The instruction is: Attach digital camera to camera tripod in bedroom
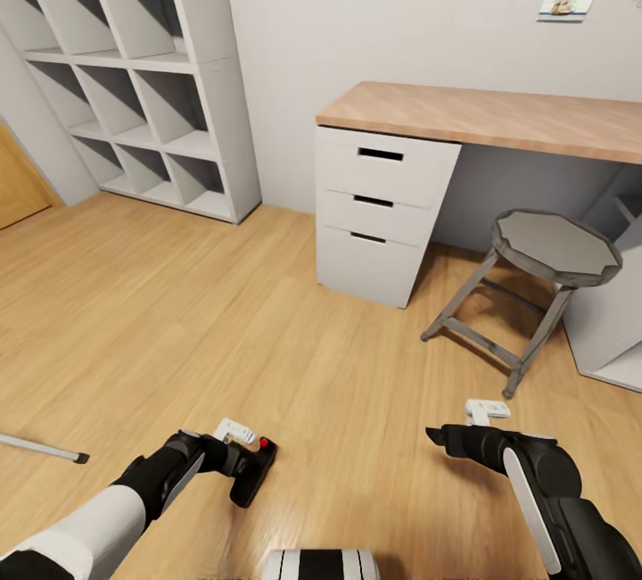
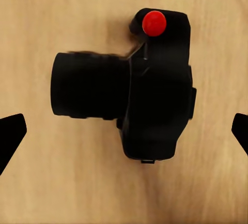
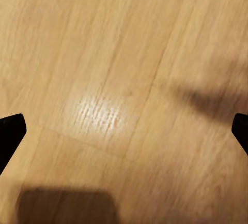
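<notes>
I have the left claw (image 1: 239,455) low over the wood floor (image 1: 267,330), right at the digital camera (image 1: 254,471), which in the head view sits at the near left with its red button (image 1: 265,443) showing. In the left wrist view the digital camera (image 2: 139,87) lies on the floor between my two fingertips (image 2: 10,136), lens barrel (image 2: 88,85) pointing to one side, and the fingertips stand wide apart and well clear of the body, so this claw is released and holds nothing. The right claw (image 1: 464,424) hangs over bare floor at the near right; its wrist view shows only planks with the fingertips (image 3: 10,133) spread at the edges, so it is released too. At the far-left edge of the head view a thin silver-grey leg with a black foot (image 1: 45,449) lies low along the floor; I judge it to be part of the camera tripod, but I cannot tell more from so little. Farther off stand a white drawer unit (image 1: 379,214) under a wooden worktop (image 1: 499,116), a grey stool (image 1: 535,277) and white cube shelves (image 1: 125,62). As I judge it, the task is at its start: the pickup is lined up but not made, and lifting, carrying and mounting all remain.
</notes>
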{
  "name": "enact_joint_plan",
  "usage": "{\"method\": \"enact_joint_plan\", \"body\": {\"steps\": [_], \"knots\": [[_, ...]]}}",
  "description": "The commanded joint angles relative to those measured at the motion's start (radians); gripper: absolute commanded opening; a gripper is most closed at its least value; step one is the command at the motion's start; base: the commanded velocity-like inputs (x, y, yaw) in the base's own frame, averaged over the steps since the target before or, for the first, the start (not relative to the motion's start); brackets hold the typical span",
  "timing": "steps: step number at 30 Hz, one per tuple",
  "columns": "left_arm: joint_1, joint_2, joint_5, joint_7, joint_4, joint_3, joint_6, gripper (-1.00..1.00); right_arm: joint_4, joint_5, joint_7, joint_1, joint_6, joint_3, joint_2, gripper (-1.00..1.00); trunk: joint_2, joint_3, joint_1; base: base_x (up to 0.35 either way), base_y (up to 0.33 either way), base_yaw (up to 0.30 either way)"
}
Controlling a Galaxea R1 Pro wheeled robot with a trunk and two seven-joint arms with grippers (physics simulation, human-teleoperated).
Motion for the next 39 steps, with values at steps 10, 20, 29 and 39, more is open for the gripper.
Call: {"method": "enact_joint_plan", "body": {"steps": [10,20,29,39], "knots": [[-0.002,-0.002,0.009,-0.002,-0.002,-0.012,-0.031,1.00,-0.034,-0.010,-0.004,-0.004,0.006,0.032,0.001,1.00,-0.003,-0.040,0.004,0.000,0.000,0.000],[-0.010,-0.007,0.007,-0.041,-0.002,-0.015,-0.050,1.00,-0.062,-0.009,-0.005,-0.011,0.007,0.110,0.001,1.00,-0.004,-0.059,0.007,0.000,0.000,0.000],[-0.026,-0.010,0.007,-0.058,-0.002,-0.015,-0.052,1.00,-0.067,-0.009,-0.005,-0.012,0.008,0.133,0.001,1.00,-0.004,-0.059,0.007,0.000,0.000,0.000],[-0.049,-0.011,0.007,-0.065,-0.002,-0.027,-0.052,1.00,-0.068,-0.009,-0.008,-0.013,0.008,0.146,0.001,1.00,-0.006,-0.090,0.010,0.000,0.000,0.000]]}}
